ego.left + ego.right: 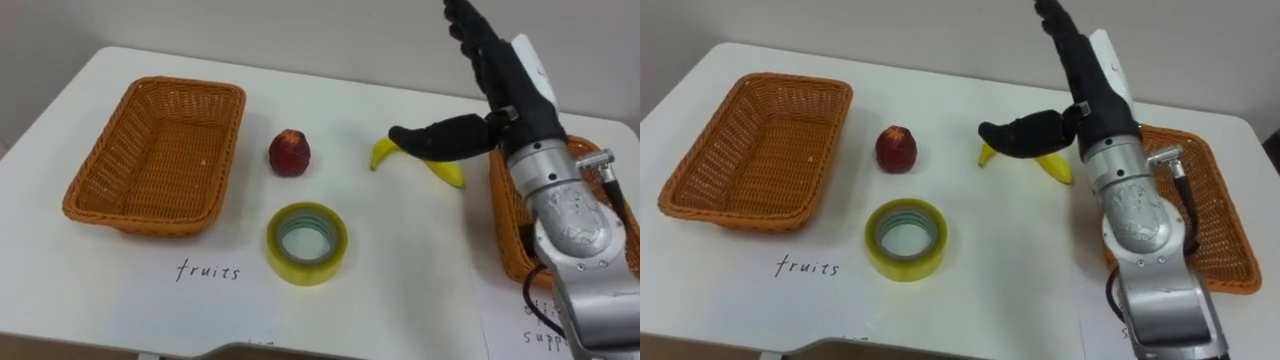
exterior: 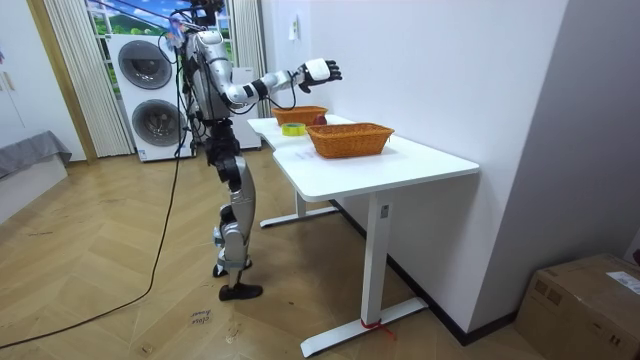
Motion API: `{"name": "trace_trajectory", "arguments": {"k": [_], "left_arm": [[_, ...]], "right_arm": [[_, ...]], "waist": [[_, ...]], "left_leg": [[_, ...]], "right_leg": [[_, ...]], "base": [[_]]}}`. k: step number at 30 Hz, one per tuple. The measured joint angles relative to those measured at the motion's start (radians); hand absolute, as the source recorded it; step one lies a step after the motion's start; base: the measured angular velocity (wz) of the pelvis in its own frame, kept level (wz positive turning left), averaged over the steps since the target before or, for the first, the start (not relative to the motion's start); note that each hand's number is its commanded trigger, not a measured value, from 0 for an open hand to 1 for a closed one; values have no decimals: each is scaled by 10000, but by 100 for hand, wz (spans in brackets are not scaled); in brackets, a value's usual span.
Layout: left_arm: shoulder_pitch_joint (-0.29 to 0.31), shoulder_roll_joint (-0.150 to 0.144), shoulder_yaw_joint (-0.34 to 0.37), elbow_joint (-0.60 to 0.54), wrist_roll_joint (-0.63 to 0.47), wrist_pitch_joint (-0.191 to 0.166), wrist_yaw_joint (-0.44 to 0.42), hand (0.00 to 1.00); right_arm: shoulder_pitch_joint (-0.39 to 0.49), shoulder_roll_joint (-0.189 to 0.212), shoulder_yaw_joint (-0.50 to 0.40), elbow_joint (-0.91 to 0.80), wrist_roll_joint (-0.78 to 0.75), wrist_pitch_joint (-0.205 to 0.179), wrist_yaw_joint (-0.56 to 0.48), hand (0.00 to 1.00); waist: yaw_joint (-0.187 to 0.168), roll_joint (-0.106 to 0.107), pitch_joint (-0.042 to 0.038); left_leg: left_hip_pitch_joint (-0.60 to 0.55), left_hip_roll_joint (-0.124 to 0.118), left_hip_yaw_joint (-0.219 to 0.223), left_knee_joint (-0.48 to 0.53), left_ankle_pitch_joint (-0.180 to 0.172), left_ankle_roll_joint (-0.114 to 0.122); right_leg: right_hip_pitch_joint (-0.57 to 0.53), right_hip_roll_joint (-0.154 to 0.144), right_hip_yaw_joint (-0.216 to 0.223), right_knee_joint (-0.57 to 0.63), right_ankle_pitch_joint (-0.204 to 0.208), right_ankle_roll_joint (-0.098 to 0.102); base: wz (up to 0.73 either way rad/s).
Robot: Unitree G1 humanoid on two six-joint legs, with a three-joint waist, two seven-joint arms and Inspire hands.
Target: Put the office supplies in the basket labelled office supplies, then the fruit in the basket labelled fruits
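Sorting looks unfinished: your apple, banana and tape sit mid-frame on the bench; right robot hand, upper right, spread and empty.

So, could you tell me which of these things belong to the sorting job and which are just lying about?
Job in hand: apple, banana, tape, left basket, right basket.

Just about: washers and a box on the floor, seen in the room view.
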Motion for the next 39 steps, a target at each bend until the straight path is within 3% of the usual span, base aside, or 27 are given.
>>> {"name": "trace_trajectory", "arguments": {"k": [8, 15, 24, 33, 39], "left_arm": [[-12, 10, -107, -291, 4, -8, 160, 0], [-34, 22, -79, -321, 8, -1, 163, 0], [-48, 26, -160, -637, 0, 73, 257, 0], [-100, -98, -185, -814, 3, 158, 256, 0], [-95, -103, -160, -909, 9, 225, 181, 0]], "right_arm": [[3, 80, 545, 483, 115, 25, 286, 0], [13, 358, 628, 511, 119, 35, 555, 0], [12, 380, 1426, 949, 117, 47, 555, 0], [12, 602, 1429, 1874, -50, 65, 553, 0], [12, 764, 1453, 2031, -248, 178, 554, 0]], "waist": [[222, -145, 22], [381, -199, -9], [475, -160, 16], [648, -46, 88], [694, -23, 93]], "left_leg": [[-142, -43, -194, 19, 27, 19], [-153, -63, -285, 12, 31, 29], [-158, -72, -298, 35, 42, 36], [-177, -81, -323, 40, 49, 41], [-208, -88, -382, 41, 53, 36]], "right_leg": [[-70, -40, -168, -10, 1, 1], [-50, -54, -193, -20, 1, 1], [-15, -67, -209, -23, 1, 3], [-25, -70, -215, -24, 1, 6], [-43, -65, -219, -30, 0, 6]], "base": [[7], [4], [0], [0], [2]]}}
